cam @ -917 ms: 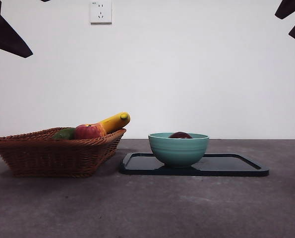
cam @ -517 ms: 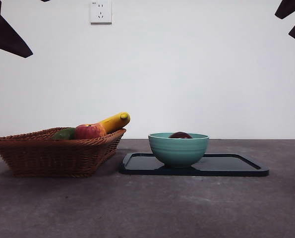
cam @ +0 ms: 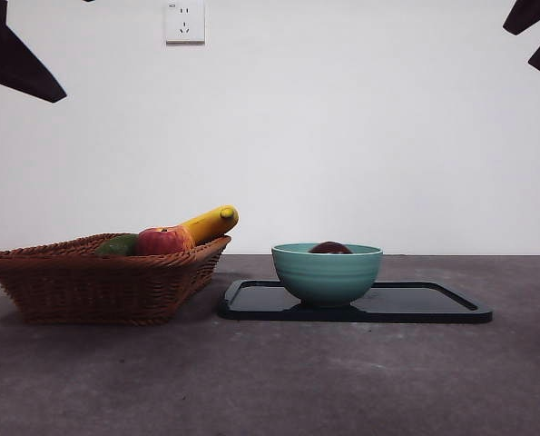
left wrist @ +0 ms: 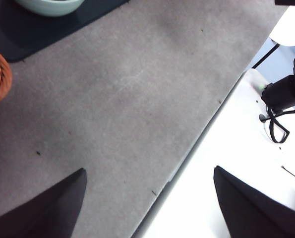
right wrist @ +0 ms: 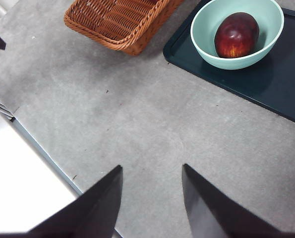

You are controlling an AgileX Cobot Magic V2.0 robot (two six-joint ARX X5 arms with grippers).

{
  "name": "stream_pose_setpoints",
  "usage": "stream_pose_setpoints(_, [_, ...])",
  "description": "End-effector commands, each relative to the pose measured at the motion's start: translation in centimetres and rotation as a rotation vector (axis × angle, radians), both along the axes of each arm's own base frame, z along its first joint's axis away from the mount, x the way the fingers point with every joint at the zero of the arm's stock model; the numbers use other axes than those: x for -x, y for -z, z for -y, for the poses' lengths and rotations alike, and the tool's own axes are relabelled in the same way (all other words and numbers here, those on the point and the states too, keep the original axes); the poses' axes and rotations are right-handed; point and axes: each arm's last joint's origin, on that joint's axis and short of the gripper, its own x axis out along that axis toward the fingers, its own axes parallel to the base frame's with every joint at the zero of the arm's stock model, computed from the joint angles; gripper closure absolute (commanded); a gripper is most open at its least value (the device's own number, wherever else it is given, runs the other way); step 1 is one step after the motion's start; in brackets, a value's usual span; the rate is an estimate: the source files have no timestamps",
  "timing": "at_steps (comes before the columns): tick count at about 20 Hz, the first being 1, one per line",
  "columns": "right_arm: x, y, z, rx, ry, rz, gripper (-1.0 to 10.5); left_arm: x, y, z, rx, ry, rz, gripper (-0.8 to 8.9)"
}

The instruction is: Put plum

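Note:
The dark maroon plum (right wrist: 236, 35) lies inside the teal bowl (right wrist: 202, 29), which stands on the dark tray (right wrist: 266, 84). In the front view only the plum's top (cam: 330, 247) shows above the bowl (cam: 327, 274) on the tray (cam: 415, 304). My left gripper (left wrist: 149, 198) is open and empty, high above the table's near edge. My right gripper (right wrist: 152, 196) is open and empty, high above the bare table, apart from the bowl. Both arms show only as black tips in the front view, at the top left (cam: 15, 59) and the top right (cam: 535, 32).
A wicker basket (cam: 97, 282) stands left of the tray and holds a red-yellow apple (cam: 161, 242), a green fruit (cam: 117, 245) and a yellow banana (cam: 211, 222). The basket also shows in the right wrist view (right wrist: 117, 20). A white surface borders the grey table mat (left wrist: 137, 99).
The black tip at the front view's top left has shifted slightly. The fruit, bowl, tray and basket have not moved.

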Motion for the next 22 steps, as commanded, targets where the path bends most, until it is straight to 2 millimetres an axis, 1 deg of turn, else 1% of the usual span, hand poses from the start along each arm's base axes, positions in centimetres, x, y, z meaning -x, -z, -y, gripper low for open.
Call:
stream_pose_setpoints(1, [-0.1,-0.3,-0.1,-0.005,-0.011,0.01,7.6,-0.3,-0.5,0.3,0.033,-0.009,0.022,4.09])
stream_pose_setpoints(7, [-0.1,-0.3,-0.1,-0.004,-0.011,0.011,7.6,-1.5,-1.9,1.2,0.142,-0.047,0.112,4.09])
stream_pose_setpoints(9, [-0.1,-0.3,-0.1,-0.004,-0.011,0.011,7.6,-2.2,-2.5,1.6,0.165,-0.06,0.137,4.08])
stream_pose_setpoints(12, [-0.1,-0.3,-0.1,-0.004,-0.011,0.01,7.6,-3.8,-3.5,2.4,0.157,-0.085,0.165,4.08])
stream_pose_setpoints(14, [-0.1,-0.3,-0.1,-0.004,-0.011,0.01,7.6,-5.2,-4.3,3.1,0.145,-0.1,0.174,4.08])
stream_pose_setpoints(18, [-0.1,-0.3,-0.1,-0.005,-0.011,0.01,7.6,-10.1,-6.0,5.8,0.124,-0.12,0.191,4.09])
stream_pose_setpoints(20, [-0.1,-0.3,-0.1,-0.005,-0.011,0.01,7.6,-12.5,-6.2,7.4,0.105,-0.128,0.196,4.09])
stream_pose_setpoints(22, [-0.1,-0.3,-0.1,-0.005,-0.011,0.01,7.6,-14.8,-5.8,9.1,0.086,-0.135,0.192,4.09])
